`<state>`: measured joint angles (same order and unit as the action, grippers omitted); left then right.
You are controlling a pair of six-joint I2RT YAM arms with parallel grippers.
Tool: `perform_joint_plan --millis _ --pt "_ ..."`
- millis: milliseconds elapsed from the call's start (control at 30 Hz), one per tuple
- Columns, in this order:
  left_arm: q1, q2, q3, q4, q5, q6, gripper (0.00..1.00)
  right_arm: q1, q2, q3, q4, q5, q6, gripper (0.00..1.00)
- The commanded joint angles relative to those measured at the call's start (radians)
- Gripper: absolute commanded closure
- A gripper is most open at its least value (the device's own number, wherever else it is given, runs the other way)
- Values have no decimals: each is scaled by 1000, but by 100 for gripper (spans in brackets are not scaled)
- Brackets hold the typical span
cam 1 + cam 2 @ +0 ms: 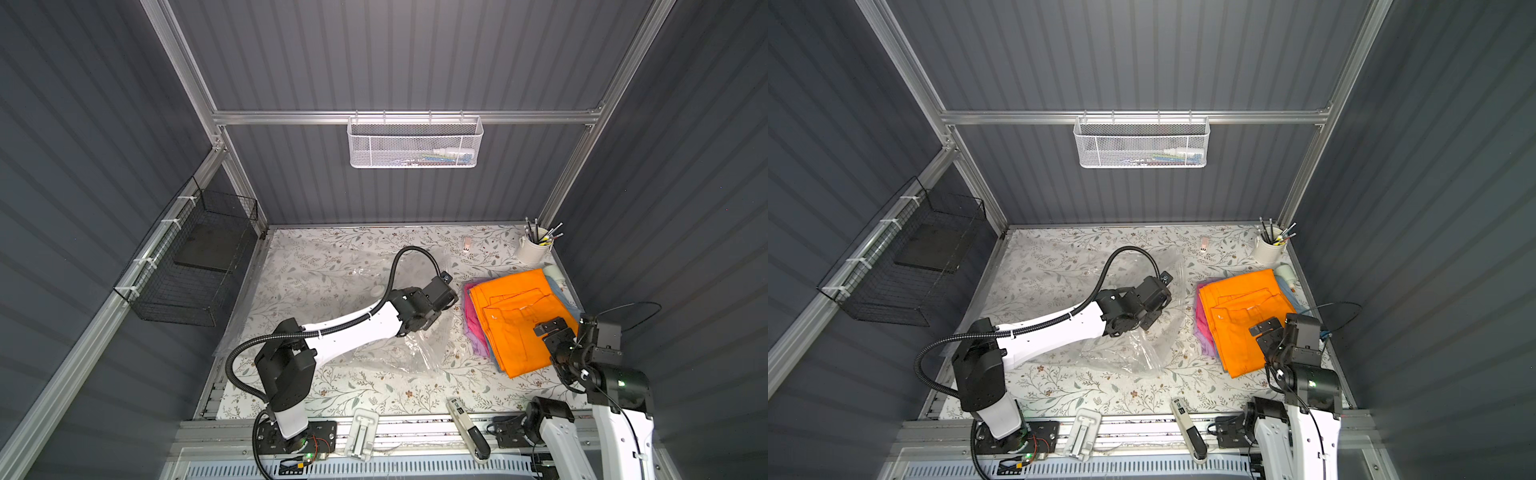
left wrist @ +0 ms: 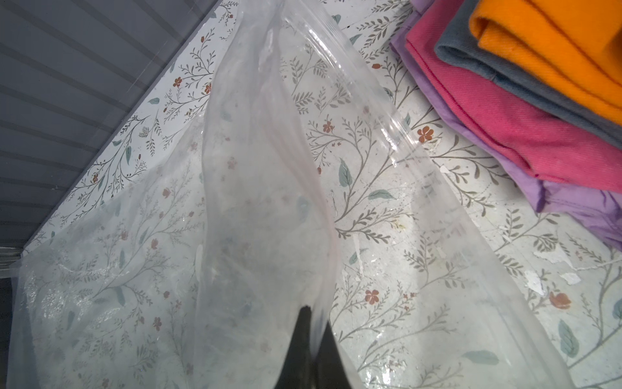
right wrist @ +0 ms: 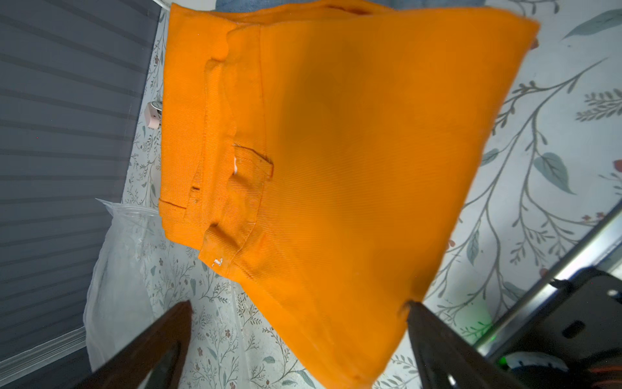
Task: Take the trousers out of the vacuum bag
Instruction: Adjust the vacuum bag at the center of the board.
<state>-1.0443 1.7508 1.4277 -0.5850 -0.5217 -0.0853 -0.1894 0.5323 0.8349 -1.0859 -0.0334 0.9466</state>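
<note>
Trousers [image 1: 519, 328] sit stacked outside the vacuum bag [image 2: 269, 168]; my right gripper [image 3: 298, 304], spread (nothing held), should rise straight while my left gripper [image 2: 315, 325] pinches the bag.

Folded trousers stacked outside bag: orange trousers [image 1: 519, 316] on top, denim pair [image 2: 498, 67], pink pair [image 2: 505, 128], lilac pair [image 2: 558, 198] beneath; clear vacuum bag [image 1: 332, 274] empty, crumpled, just beside

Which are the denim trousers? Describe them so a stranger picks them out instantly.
Find the floral table, then the folded pile at its right edge, topped by the orange trousers. The denim trousers lie directly beneath the orange pair and above the hot pink trousers. Only their grey-blue edges show, dull between two bright colours.
</note>
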Motion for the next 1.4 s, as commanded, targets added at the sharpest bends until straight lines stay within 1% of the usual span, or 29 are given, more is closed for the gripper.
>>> perform_joint_plan --millis 0,133,267,433,500,600,700,733,833,900,967,1067,1167,1300,1367 --pt "6 21 28 4 15 15 100 -4 -15 34 -54 11 18 1" --pt "6 27 32 3 23 16 100 -4 -12 44 -13 -30 -1 1" --pt "6 28 36 7 48 7 100 -4 7 20 128 -126 -73 1" --pt "6 23 37 32 146 -35 100 -4 74 -32 320 -254 -123 4" --pt "6 26 38 44 195 -52 100 -4 107 -51 371 -276 -146 6" --pt "4 28 37 58 249 -82 96 -4 139 -89 410 -292 -182 7" --pt "4 29 27 83 283 -106 88 -3 143 -143 451 -292 -193 8" --pt "4 31 24 92 303 -109 83 -4 138 -162 468 -325 -190 9" --pt "2 39 28 105 343 -124 71 -3 133 -229 509 -327 -179 10" --pt "1 46 33 107 358 -131 63 -4 136 -266 529 -323 -177 10" --pt "1 51 37 109 372 -134 51 -5 141 -303 551 -314 -180 11" --pt "-2 48 42 108 372 -134 37 -4 147 -331 565 -313 -190 11" --pt "-2 22 34 114 337 -129 29 -3 139 -314 560 -313 -205 11" --pt "-1 -47 1 161 282 -119 23 -2 117 -247 542 -320 -232 12" --pt "0 -86 -23 186 253 -114 21 -2 111 -194 539 -358 -255 15"
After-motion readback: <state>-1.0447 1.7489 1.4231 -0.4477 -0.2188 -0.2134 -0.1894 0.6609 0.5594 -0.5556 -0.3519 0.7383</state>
